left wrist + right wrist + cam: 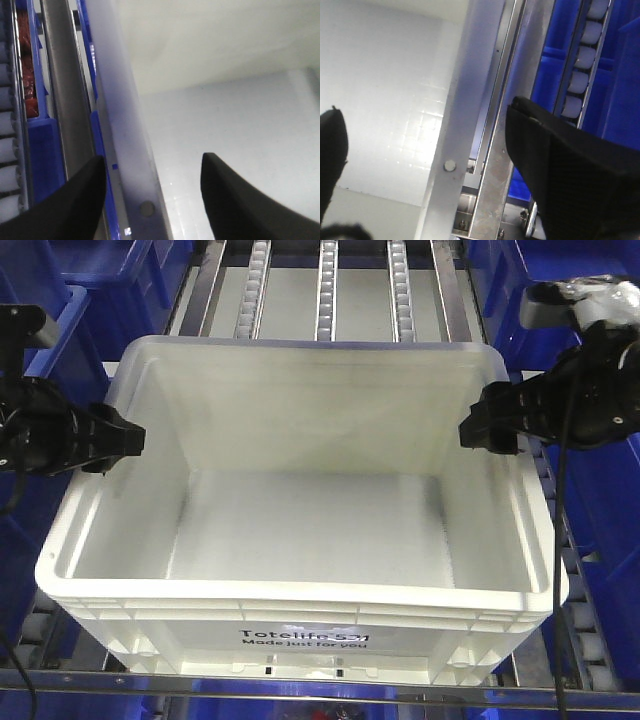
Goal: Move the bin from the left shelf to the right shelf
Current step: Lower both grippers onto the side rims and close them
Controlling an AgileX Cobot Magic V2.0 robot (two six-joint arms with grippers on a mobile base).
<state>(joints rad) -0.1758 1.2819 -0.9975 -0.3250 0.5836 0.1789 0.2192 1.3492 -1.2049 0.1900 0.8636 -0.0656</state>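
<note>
Roller shelf point(328, 285) among blue bins point(110, 290) | white bin point(300, 600) sits on it | left pincer point(128, 439) and right pincer point(472, 430) open wide astride its side rims, holding nothing | risk: an uneven clamp lets it tilt and slip

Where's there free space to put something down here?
Inside the bin, its whole floor is bare. Behind it, roller lanes lie open. Both side rims are crowded: the left gripper and right gripper hold open jaws astride them, blue bins close beside.
</note>
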